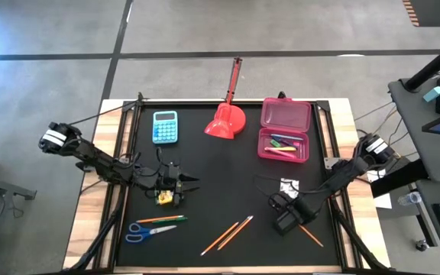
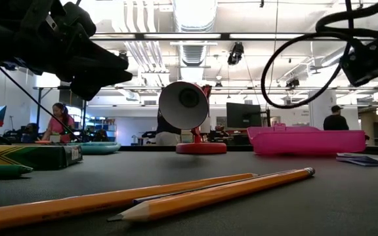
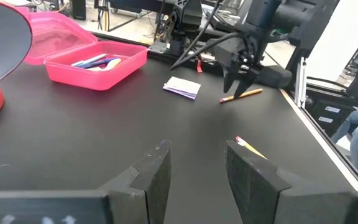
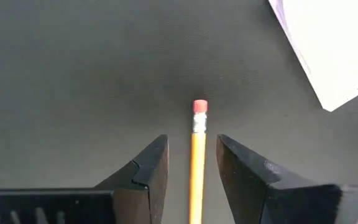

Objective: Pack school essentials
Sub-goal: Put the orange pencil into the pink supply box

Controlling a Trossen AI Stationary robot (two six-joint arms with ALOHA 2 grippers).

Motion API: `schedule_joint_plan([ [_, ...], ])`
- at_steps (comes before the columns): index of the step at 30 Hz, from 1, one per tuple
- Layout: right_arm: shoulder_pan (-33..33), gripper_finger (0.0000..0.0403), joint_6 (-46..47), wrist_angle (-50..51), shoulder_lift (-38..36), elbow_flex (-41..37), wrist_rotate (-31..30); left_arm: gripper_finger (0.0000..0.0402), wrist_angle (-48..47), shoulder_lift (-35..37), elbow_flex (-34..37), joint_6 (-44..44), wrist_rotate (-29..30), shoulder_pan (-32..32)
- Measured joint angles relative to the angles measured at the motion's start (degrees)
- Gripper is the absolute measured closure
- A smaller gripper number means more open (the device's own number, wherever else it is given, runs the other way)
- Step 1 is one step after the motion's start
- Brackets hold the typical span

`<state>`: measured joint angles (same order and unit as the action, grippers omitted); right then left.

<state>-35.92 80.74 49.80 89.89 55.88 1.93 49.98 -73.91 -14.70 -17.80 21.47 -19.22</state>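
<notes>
Now | right tool (image 4: 191, 158) straddles pencil (image 4: 197, 168), narrow gap, not clamped | left tool (image 3: 197, 168) empty, apart

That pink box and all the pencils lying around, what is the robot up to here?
It is packing school supplies into the open pink box, which already holds a few pens. The right gripper is down at the mat with its fingers on either side of an orange pencil, not yet closed on it. The left gripper hangs open above the crayon box, holding nothing. More pencils and the scissors lie loose on the mat.
</notes>
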Motion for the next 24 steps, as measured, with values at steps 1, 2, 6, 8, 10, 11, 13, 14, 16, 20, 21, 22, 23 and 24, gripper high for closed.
schedule_joint_plan([
  [1, 0.0, 0.0278, -0.28, 0.28, 0.26, -0.02, 0.02, 0.0268, 0.02, 0.0, 0.0, 0.0, 0.0, 0.0],
  [2, 0.0, 0.0278, -0.4, 0.38, 0.44, -0.1, 0.01, 0.0268, 0.02, 0.0, 0.0, 0.0, 0.0, 0.0],
  [6, -0.09, 0.0278, -0.47, 0.14, 1.72, -0.53, 0.0, 0.0268, 0.02, 0.0, 0.0, 0.0, 0.0, 0.0],
  [8, -0.09, 0.0278, -0.52, -0.26, 2.36, -0.83, 0.05, 0.0268, 0.02, 0.0, 0.0, 0.0, -0.01, 0.0],
  [10, -0.07, 0.0278, -1.07, -0.69, 2.95, -0.9, 0.61, 0.0268, 0.02, 0.0, 0.0, 0.02, 0.0, 0.0],
  [11, -0.07, 0.0278, -1.58, -0.8, 3.23, -0.87, 0.69, 0.0268, 0.01, 0.0, 0.0, 0.02, 0.0, 0.0],
  [13, -0.07, 0.0279, -2.4, -0.93, 3.78, -0.81, 0.76, 0.0268, 0.02, 0.0, 0.0, 0.02, 0.0, 0.0],
  [14, -0.07, 0.028, -2.78, -1.04, 3.87, -0.86, 0.74, 0.0268, 0.01, 0.0, 0.0, 0.01, 0.0, 0.0],
  [16, -0.07, 0.029, -3.4, -1.24, 4.18, -0.87, 0.84, 0.0268, 0.02, 0.0, 0.0, 0.02, 0.0, 0.0],
  [20, -0.07, 0.033, -3.9, -1.59, 4.19, -0.92, 0.94, 0.0268, 0.02, 0.0, 0.0, 0.02, 0.0, 0.0],
  [21, -0.07, 0.0343, -3.94, -1.7, 4.21, -0.94, 0.96, 0.0268, 0.0, 0.0, 0.0, 0.02, -0.02, 0.0],
  [22, -0.07, 0.0356, -4.08, -1.8, 4.24, -0.96, 1.02, 0.0268, 0.02, 0.0, 0.0, 0.02, 0.0, 0.0],
  [23, -0.07, 0.0369, -4.27, -1.9, 4.24, -0.96, 1.0, 0.0268, 0.02, 0.0, 0.0, 0.09, 0.0, 0.0],
  [24, -0.07, 0.0381, -4.4, -1.86, 4.24, -0.98, 0.98, 0.0268, 0.01, 0.0, 0.0, 0.15, -0.02, 0.0],
])
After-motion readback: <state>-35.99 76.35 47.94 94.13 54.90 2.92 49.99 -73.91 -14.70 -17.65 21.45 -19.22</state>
